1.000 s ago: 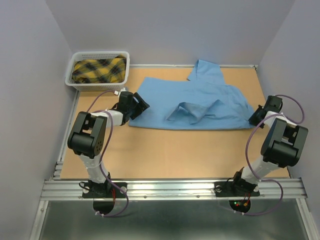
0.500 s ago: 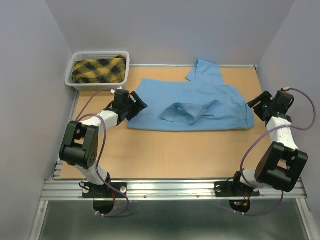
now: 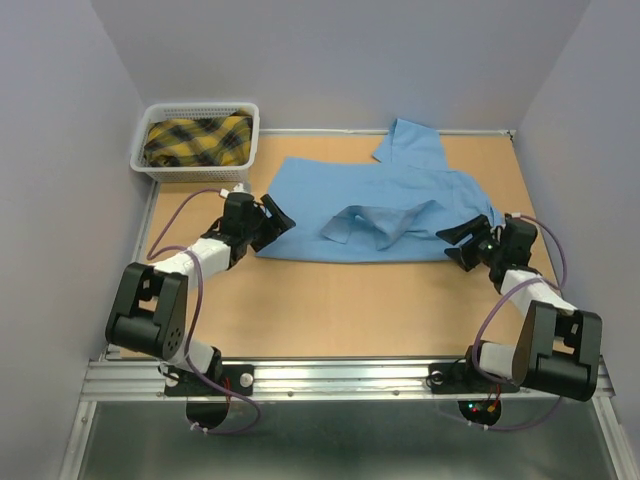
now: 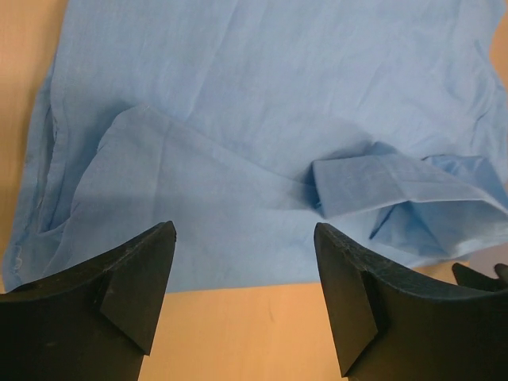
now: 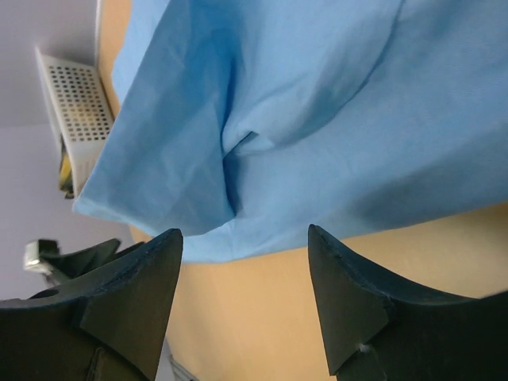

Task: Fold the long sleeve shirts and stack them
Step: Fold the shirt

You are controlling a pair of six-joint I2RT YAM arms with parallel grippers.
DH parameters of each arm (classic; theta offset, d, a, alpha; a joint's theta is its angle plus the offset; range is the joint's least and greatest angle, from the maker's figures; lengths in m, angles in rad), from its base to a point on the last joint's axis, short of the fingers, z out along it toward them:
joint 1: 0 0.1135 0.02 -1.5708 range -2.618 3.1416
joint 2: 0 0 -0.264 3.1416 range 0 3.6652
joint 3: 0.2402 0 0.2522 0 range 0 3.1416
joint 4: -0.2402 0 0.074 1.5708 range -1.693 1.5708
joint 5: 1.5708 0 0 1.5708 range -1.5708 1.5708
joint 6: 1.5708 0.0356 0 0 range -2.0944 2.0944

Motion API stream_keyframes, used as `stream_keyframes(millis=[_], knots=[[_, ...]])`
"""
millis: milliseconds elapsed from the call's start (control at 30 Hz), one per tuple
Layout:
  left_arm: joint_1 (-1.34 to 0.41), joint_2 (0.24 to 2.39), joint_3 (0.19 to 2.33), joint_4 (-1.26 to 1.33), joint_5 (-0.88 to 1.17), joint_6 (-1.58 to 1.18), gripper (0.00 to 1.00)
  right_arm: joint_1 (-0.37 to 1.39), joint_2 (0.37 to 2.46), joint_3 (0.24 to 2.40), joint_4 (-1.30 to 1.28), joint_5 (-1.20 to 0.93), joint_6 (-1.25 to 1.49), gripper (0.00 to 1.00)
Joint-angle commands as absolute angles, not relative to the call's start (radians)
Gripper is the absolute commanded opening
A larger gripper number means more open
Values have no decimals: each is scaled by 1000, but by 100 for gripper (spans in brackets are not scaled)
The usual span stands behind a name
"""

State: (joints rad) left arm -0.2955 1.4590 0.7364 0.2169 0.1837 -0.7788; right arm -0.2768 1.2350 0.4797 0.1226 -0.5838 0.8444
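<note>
A light blue long sleeve shirt (image 3: 400,200) lies spread across the back half of the table, with a sleeve (image 3: 375,220) folded loosely over its middle. My left gripper (image 3: 280,224) stands open at the shirt's near left corner, its fingertips over the cloth just past the hem. In the left wrist view the left gripper (image 4: 244,230) holds nothing, and the shirt (image 4: 238,119) fills the view ahead. My right gripper (image 3: 455,246) is open at the near right hem. In the right wrist view the right gripper (image 5: 243,232) is empty too, with the shirt (image 5: 333,103) just beyond its tips.
A white basket (image 3: 190,170) at the back left corner holds a yellow plaid cloth (image 3: 197,140); the basket (image 5: 75,103) also shows in the right wrist view. Bare tan table (image 3: 350,300) lies between the shirt and the arm bases. Grey walls close in both sides.
My right gripper opened and swung from the table's right edge in to the shirt's near right hem. The left arm rose a little; its gripper stayed open at the left corner.
</note>
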Motion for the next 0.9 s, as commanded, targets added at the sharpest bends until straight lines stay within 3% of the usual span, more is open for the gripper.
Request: stream_keyframes(millis=[0,267,867], knots=[[-311,1499,749,281,207,-753,81,-249,1253,446,360,-640,946,70],[-325,1552,750,287,186,-750,81,-158,1308,471,448,-595,996,68],[-337,1566,718,275,124,-744,81,-155,1295,451,60,-167,994,58]])
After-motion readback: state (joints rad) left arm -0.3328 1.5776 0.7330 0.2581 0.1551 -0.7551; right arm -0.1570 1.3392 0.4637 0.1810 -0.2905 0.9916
